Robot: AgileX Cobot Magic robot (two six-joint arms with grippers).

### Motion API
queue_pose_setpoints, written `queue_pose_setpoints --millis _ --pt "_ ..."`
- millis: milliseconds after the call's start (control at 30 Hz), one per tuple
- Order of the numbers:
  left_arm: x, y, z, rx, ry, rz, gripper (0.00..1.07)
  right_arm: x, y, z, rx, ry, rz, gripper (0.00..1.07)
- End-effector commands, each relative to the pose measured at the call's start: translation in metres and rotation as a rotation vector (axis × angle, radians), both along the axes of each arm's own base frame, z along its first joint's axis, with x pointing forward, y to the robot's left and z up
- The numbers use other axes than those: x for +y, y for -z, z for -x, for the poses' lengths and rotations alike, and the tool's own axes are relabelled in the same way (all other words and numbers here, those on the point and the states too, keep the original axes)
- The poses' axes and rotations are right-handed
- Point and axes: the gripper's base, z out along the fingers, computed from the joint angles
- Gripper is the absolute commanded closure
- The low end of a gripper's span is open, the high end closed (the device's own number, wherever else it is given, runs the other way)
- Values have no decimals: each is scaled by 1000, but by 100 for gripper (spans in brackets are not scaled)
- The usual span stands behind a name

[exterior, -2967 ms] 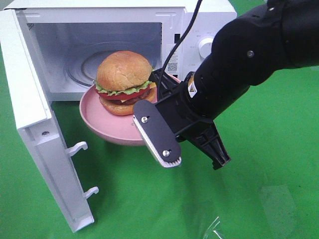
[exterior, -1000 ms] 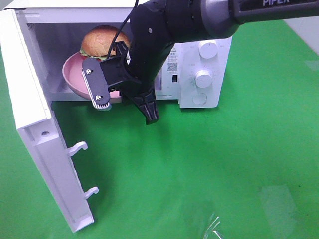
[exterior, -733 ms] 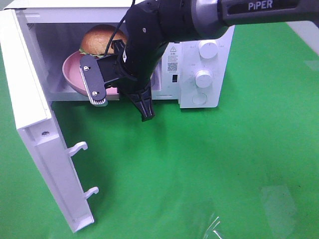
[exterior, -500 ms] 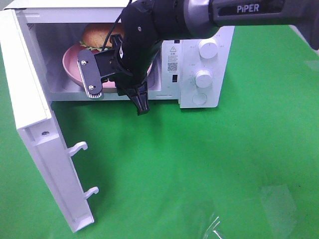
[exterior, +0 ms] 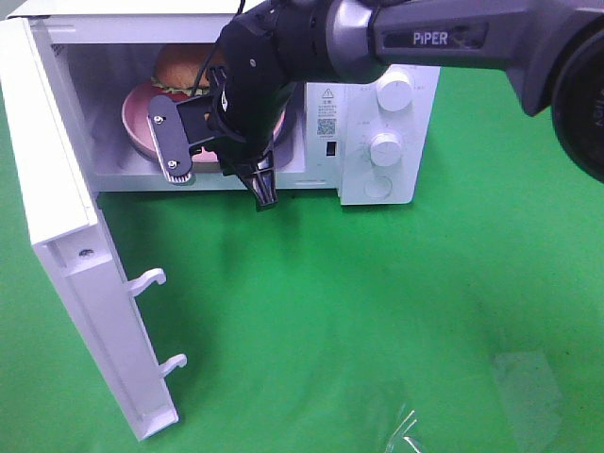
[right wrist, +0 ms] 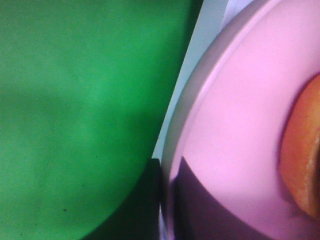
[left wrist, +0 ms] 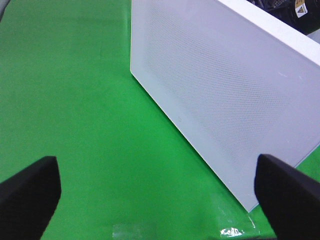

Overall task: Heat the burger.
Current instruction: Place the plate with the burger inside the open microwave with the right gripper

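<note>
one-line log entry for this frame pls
stage: loading | right gripper: shut on pink plate | burger: on plate, inside microwave | door: open | left gripper: open, empty

oven mouth (exterior: pixel 99 90): R pincer (exterior: pixel 223 189) + plate (exterior: pixel 139 115) fill | door (exterior: pixel 66 245) juts L | mat (exterior: pixel 396 321) free

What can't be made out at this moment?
Whether the plate rests on the microwave floor: in the exterior view the right arm covers its near rim.
The burger, lower layers: largely behind the arm in the exterior view, and cut off and blurred in the right wrist view.
The right gripper, its hold on the rim: the wrist view is too close.
</note>
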Motion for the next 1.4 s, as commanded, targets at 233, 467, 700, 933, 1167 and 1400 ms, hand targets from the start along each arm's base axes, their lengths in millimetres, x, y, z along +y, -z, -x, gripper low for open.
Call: queue_pose_setpoints --millis 233,467,700,933,1167,1400 --pt "-1 0 0 -1 4 7 9 -3 -8 -19 -99 -12 -45 107" --pt "-1 0 0 -1 4 7 9 0 2 -23 -117 -32 -51 107" --pt "-1 0 0 -1 3 7 9 -2 6 -30 -123 -23 -56 106" --pt "-1 0 0 -1 1 8 9 0 4 -31 -146 -44 -58 105" --pt "-1 0 0 -1 1 8 9 0 4 -31 -146 -44 -58 99" --pt "-1 0 0 -1 1 8 9 1 4 -30 -129 -32 -80 85"
